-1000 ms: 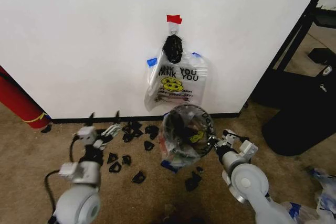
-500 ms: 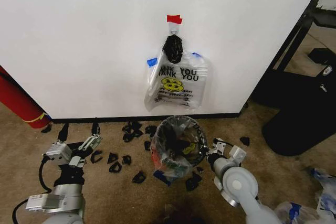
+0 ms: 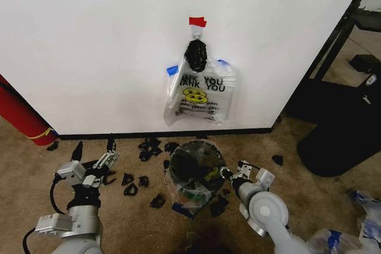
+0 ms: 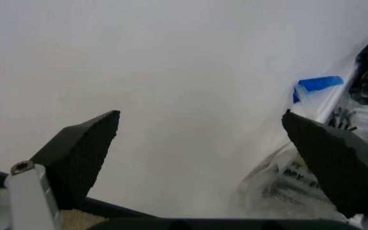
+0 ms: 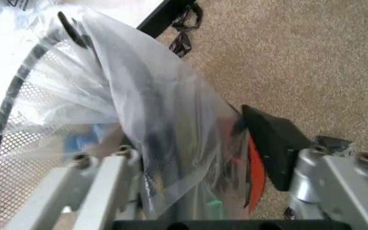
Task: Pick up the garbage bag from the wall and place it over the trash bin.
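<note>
Black wire-mesh trash bin (image 3: 193,168): red base band hidden under the thin clear plastic garbage bag (image 3: 189,193) draped over it. Big red cylinder (image 3: 21,117) cut off by head view's left edge. Small print on wall bag bundle (image 3: 199,90) illegible.

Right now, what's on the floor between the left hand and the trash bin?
Small black scraps lie scattered on the brown carpet between the open left hand and the bin, in the head view.

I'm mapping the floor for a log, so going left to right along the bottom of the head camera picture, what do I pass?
Left gripper → black scraps → trash bin → right gripper
</note>
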You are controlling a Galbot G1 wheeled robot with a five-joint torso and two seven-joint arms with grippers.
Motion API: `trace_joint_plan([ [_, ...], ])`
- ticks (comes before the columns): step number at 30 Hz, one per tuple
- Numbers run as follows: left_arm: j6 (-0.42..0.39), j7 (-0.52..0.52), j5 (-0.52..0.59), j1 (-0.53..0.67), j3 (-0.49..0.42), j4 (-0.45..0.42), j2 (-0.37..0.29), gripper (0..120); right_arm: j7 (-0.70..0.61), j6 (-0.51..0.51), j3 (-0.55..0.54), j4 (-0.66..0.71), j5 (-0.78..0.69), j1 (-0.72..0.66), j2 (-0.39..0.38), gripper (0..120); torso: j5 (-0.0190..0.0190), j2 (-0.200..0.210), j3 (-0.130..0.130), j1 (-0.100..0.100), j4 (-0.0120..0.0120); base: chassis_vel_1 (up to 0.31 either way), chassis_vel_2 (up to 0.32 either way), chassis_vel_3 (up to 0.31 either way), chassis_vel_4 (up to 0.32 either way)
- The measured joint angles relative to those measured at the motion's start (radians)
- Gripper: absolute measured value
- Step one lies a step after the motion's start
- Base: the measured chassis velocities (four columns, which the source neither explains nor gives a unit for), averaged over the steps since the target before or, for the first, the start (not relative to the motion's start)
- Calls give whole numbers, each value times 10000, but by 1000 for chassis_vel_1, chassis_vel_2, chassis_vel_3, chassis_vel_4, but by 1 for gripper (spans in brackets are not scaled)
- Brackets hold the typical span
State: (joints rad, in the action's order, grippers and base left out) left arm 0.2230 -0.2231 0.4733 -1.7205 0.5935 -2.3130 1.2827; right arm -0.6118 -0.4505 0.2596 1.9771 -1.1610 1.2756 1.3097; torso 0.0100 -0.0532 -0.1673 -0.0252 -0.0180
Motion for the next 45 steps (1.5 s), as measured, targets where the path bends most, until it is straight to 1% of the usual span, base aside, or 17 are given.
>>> trace_joint_plan([
  [3,44,14,-1,9,13,63,-46,100,193,-2,27,0,158,78,14,64,1,0,0,0,-1,0,0,0,0],
  [4,56,24,-4,5,9,68,-51,100,290,-2,30,-4,212,109,14,66,1,0,0,0,-1,0,0,0,0],
  [6,87,48,-18,-14,-22,70,-52,100,459,12,32,-47,310,139,15,75,0,0,0,0,-1,0,0,0,0],
  [7,87,48,-18,-14,-22,70,-52,100,459,12,32,-47,310,139,15,75,0,0,0,0,-1,0,0,0,0],
  [12,137,65,-75,-66,-81,85,-38,100,686,66,56,-157,425,156,-27,96,0,0,0,0,0,0,0,0,0],
  [13,140,67,-104,-67,-93,94,-39,100,720,67,63,-166,432,166,-53,98,0,0,0,0,0,0,0,0,0],
  [17,154,77,-227,-67,-144,114,-46,100,839,67,72,-206,485,206,-125,100,0,0,0,0,0,0,0,0,0],
  [29,154,94,-462,-56,-301,88,-43,100,1437,114,-24,-254,901,283,-384,100,-1,0,0,0,0,0,0,0,0],
  [34,128,92,-509,-50,-353,64,-43,100,2039,107,-162,-293,1443,290,-568,100,0,0,0,0,-1,0,0,0,0],
  [43,123,92,-513,-79,-358,65,-33,100,2617,201,-305,-522,2273,296,-641,100,0,0,0,0,0,0,0,0,0],
  [45,121,93,-513,-89,-347,65,-34,100,2885,301,-348,-621,2660,282,-684,100,0,0,0,0,0,0,0,0,0],
])
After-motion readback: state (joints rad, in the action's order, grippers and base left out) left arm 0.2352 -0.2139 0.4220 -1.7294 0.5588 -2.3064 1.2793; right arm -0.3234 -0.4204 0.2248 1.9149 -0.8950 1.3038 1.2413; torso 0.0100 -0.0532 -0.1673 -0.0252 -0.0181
